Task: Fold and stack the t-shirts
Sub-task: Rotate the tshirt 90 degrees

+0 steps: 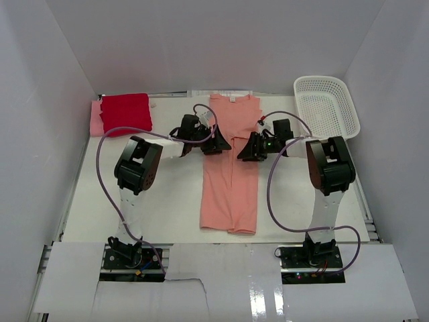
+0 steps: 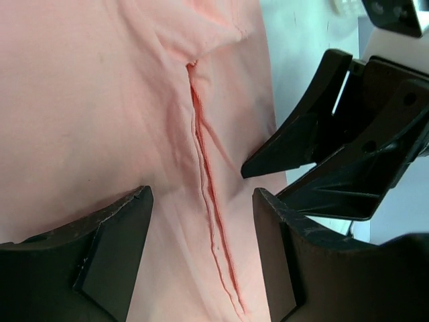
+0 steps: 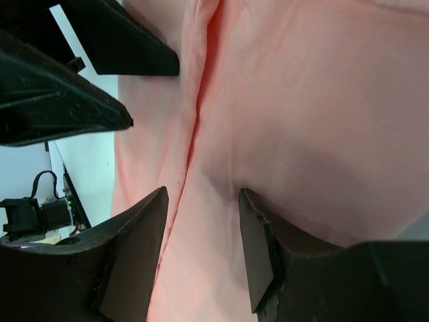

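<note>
Site is reading as a robotics lab test cell. Plain white panels [image 1: 214,47] are boxing in a white surface [image 1: 167,201] on three sides. The left arm [image 1: 137,171] and the right arm [image 1: 330,168] are standing on base plates at the near edge, with purple cables [image 1: 269,194] looping loose. A pink t-shirt [image 1: 231,194] and a white basket [image 1: 326,100] are lying there like staged props.
</note>
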You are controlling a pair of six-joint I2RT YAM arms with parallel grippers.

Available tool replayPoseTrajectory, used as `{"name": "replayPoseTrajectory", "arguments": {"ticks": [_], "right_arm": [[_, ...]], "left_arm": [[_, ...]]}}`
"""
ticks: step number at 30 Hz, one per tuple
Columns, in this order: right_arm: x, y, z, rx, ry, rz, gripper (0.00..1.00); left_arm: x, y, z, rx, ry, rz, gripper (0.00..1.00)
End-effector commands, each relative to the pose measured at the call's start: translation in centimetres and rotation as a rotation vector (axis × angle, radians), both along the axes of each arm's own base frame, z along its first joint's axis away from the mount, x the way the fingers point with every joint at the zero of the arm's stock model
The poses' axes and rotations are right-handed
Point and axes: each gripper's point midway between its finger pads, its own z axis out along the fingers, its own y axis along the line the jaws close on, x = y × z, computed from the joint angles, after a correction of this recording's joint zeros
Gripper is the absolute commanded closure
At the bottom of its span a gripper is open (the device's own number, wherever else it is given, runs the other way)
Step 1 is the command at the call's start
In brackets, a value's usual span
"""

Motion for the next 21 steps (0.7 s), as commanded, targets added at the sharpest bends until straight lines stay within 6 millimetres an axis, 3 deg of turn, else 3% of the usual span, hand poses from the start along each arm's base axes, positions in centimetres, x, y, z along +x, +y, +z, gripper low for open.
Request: {"name": "replayPoseTrajectory", "arguments": {"ticks": [1,7,12,13,15,16,17,19,20,21], "right_arm": [[1.1,-0.8,-2.8,-0.088,0.022,-0.031,0.46],[2.3,-0.7,-2.5,-0.096,-0.004,-0.022,0.46],[2.8,-0.3,-0.3,-0.060,-0.050,-0.002,0.43],[2.8,-0.2,0.2,-0.053,-0.061,0.002,0.43],[3.0,-0.1,1.6,-0.043,-0.096,0.008,0.42],[2.8,0.1,2.4,-0.022,-0.103,0.024,0.41],[2.6,0.2,2.9,-0.013,-0.109,0.031,0.41],[2.0,0.6,5.5,0.014,-0.157,0.049,0.40],[1.2,0.9,6.0,0.024,-0.163,0.064,0.40],[0.7,0.9,8.1,0.037,-0.207,0.068,0.40]], "left_arm": [[2.3,2.4,-2.3,0.048,0.014,0.075,0.27],[4.0,3.5,-1.4,0.042,0.005,0.098,0.27],[2.7,3.8,1.5,0.014,-0.008,0.102,0.27],[2.5,3.9,3.2,0.004,-0.027,0.103,0.26],[1.7,4.2,4.4,0.006,-0.032,0.106,0.26],[1.3,4.4,7.0,-0.013,-0.069,0.108,0.25],[0.8,4.6,7.7,-0.014,-0.075,0.110,0.25],[0.0,4.8,10.0,-0.027,-0.097,0.108,0.25],[-0.7,4.9,12.8,-0.055,-0.141,0.098,0.25],[-1.4,5.0,13.8,-0.063,-0.151,0.091,0.25]]}}
